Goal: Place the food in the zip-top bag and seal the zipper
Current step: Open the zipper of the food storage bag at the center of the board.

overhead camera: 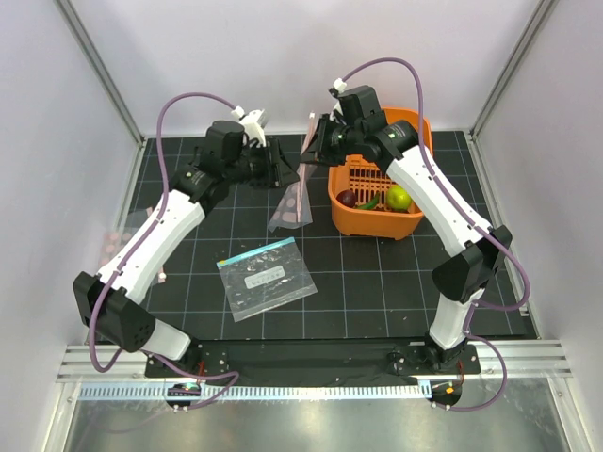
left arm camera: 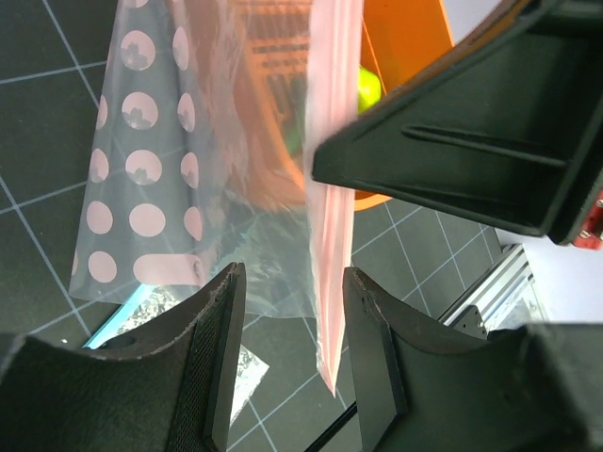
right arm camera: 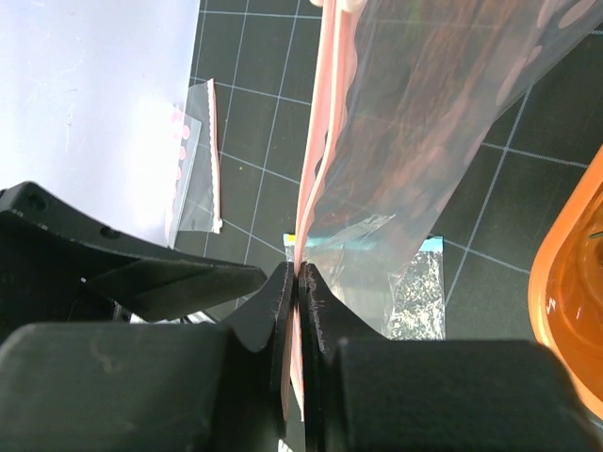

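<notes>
Black fingers of the right gripper [right arm camera: 297, 278] are pressing together on the narrow pink zipper strip [right arm camera: 316, 160] of the clear, pink-dotted plastic zip-top bag [right arm camera: 424, 141], holding it up so that its body is hanging between the two arms; the left gripper [left arm camera: 290, 282] is standing with its jaws apart, the strip's loose end running down between them and, as far as the left wrist view shows, not being clamped; whether the mouth is parting at all is not showing clearly.

Just beside the bag, the orange plastic basket [overhead camera: 377, 226] is holding the toy food: the dark maroon piece [overhead camera: 348, 198], the slim green chili [overhead camera: 370, 202] and the green round fruit [overhead camera: 399, 198] are lying in it, while the yellow pepper is not making itself out; nothing is showing inside the raised bag. Nearer the arm bases, the flat clear bag with a teal strip [overhead camera: 266, 278] is lying on the black gridded mat [overhead camera: 188, 273], well apart from the work.

Judging from this, the task is only beginning: the bag is being presented for opening, and every piece is waiting to be loaded; the sealing is not yet done.
</notes>
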`<state>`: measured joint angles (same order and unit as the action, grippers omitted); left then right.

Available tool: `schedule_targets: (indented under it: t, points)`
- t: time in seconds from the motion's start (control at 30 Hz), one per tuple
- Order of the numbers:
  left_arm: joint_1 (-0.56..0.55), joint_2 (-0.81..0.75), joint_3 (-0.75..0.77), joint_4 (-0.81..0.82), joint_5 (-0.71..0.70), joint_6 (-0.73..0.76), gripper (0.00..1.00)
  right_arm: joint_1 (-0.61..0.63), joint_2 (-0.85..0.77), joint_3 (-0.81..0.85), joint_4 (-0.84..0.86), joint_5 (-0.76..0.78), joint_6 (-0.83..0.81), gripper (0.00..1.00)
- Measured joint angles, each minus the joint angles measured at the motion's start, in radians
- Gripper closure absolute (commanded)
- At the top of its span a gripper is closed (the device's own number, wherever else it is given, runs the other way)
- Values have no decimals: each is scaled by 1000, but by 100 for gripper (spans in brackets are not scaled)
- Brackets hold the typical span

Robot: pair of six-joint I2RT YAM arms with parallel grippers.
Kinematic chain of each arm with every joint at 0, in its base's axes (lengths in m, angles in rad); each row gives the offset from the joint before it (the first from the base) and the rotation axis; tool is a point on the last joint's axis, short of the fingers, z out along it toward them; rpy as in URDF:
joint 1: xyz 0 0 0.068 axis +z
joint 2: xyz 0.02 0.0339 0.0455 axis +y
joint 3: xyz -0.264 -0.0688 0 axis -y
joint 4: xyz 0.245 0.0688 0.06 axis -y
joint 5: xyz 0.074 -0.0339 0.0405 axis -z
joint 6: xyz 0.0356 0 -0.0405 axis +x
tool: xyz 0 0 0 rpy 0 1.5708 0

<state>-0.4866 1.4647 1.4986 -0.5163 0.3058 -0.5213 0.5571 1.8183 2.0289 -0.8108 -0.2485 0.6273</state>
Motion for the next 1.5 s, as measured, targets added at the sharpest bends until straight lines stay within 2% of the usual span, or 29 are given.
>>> schedule_targets:
  t: [0.27,0.53,0.7,0.93,1.07,1.1,1.13,1.23,1.33,1.5]
  points:
    - [-26,3,27,-14,-12,18,50,0,2,8,-16,14,2,89]
    - [-37,47,49,-45,-29,34,56,0,2,11,-23,18,4,89]
    - [-43,82,67,-85,-49,42,65,0,2,11,-30,19,4,89]
    - [-48,112,110,-121,-79,55,69,0,2,11,-29,19,10,88]
    - [-52,151,144,-127,-80,54,83,0,2,11,-29,19,19,85]
    - [-54,161,152,-128,-80,51,97,0,2,11,-29,19,21,79]
    - [-56,171,158,-128,-80,48,100,0,2,11,-29,18,25,73]
    - [-61,186,162,-131,-79,50,100,0,2,11,-30,15,29,39]
    - [-63,188,162,-145,-88,40,100,-2,2,11,-33,19,18,36]
    - [-63,187,163,-150,-100,30,100,-2,-9,-26,-29,23,2,39]
